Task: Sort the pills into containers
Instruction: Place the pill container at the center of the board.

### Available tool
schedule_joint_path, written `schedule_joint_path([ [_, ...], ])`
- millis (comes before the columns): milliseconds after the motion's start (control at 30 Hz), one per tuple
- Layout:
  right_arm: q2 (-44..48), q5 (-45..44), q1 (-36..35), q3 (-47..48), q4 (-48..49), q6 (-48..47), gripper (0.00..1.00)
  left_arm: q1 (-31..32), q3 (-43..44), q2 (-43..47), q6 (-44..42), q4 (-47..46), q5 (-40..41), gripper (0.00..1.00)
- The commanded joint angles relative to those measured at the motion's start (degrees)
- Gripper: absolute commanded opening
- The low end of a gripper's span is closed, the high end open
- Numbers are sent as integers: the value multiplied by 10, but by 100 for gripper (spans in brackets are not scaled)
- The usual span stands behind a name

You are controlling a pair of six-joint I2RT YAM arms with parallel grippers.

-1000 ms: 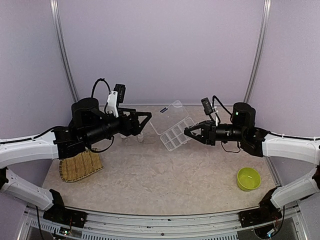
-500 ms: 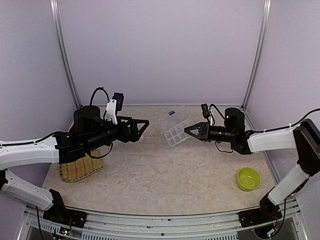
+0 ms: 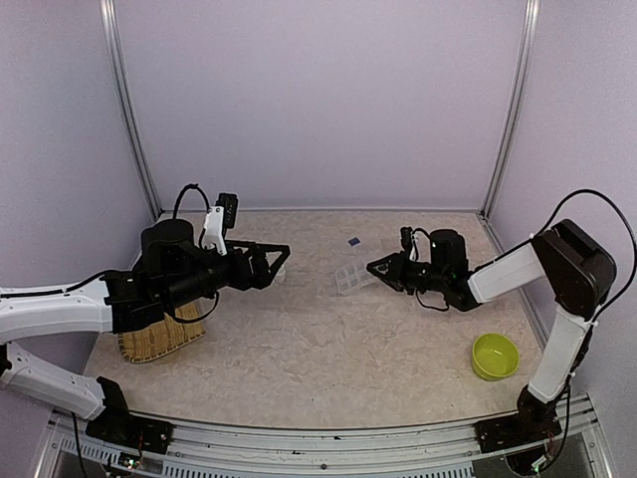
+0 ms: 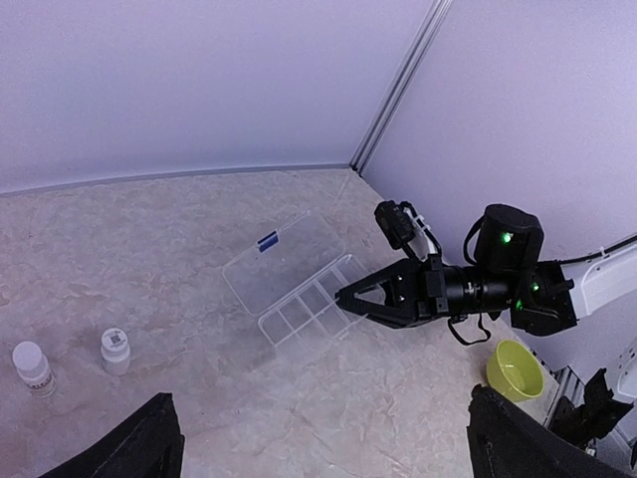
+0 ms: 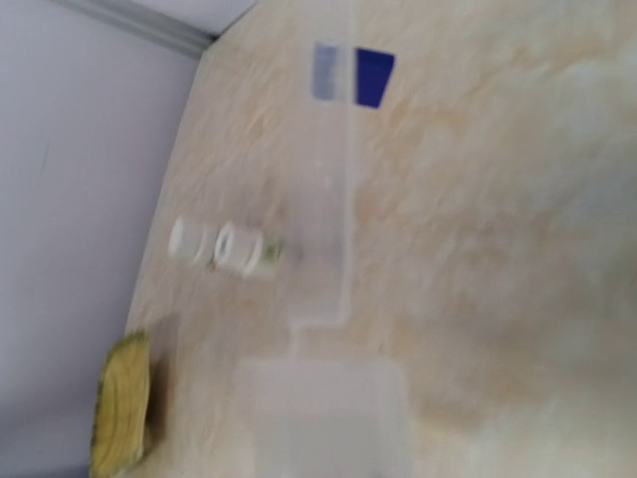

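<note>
Top external view, right gripper point(image 3: 371, 267) clamped on near edge of clear container point(image 3: 350, 279), lid folded open beyond the fingertips, left gripper point(image 3: 276, 265) spread wide, empty, well apart from container.

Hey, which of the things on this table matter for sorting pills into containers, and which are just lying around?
For the job: clear compartment box, lid open; likely the two white-capped bottles. Loose pills not visible.
Lying about: lime-green bowl; woven tray.
</note>
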State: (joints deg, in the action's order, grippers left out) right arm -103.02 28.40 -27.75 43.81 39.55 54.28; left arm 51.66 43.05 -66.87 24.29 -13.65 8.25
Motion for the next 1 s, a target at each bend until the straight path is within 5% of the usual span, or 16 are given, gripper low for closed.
schedule_joint_path([
  [0, -20, -55, 4, 35, 20, 23, 16, -2, -8, 14, 11, -12, 10, 97],
  [633, -94, -80, 3, 80, -19, 34, 22, -1, 1, 7, 9, -16, 9, 98],
  [967, -82, -79, 2, 68, -28, 26, 52, -2, 3, 6, 7, -17, 11, 98],
])
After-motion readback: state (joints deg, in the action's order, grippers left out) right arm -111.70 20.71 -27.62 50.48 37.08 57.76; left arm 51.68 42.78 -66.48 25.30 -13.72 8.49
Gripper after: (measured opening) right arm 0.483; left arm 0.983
